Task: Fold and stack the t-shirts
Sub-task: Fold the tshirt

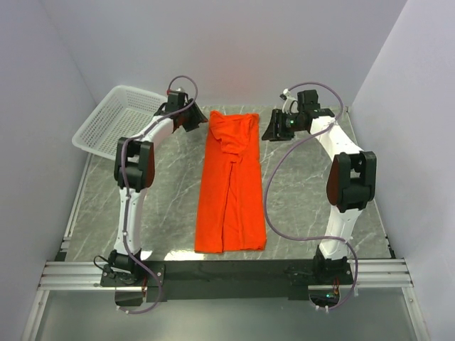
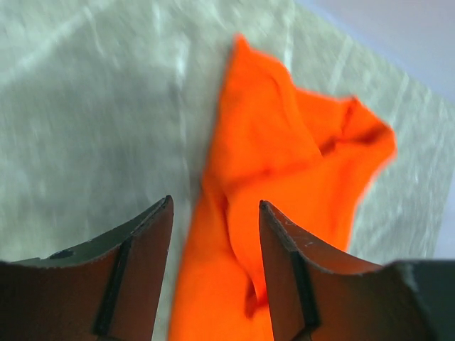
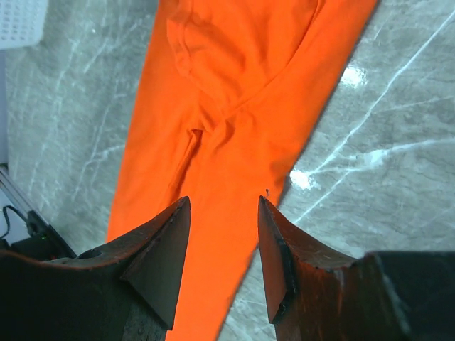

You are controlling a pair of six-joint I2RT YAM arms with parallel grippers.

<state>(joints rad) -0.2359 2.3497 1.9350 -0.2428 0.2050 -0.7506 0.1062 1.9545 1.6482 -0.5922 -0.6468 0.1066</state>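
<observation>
While both arms reach out from their bases at the near edge, the t-shirt (image 1: pixel 231 185) lies down the middle of the marble tabletop (image 1: pixel 167 213) as a long narrow strip, its sides already folded in. Its near hem is flat and square, and a line of overlapped cloth runs up the centre. Toward the far end the cloth looks thicker and rumpled where sleeves and collar are tucked on top.

Just beside that far end, the left gripper (image 1: pixel 193 118) hovers off the shirt's left edge, jaws partly apart with nothing between them. The right gripper (image 1: pixel 276 128) hangs off the right edge, likewise half open and empty. A white mesh basket (image 1: pixel 85 135) sits at the far left, apart from the shirt.

I'd judge the shirt light, limp and apt to slide on the smooth stone, so it will sag between pinch points. Taking the two far corners, one per gripper and through all the layers, looks the sensible hold for folding it toward the near hem.
</observation>
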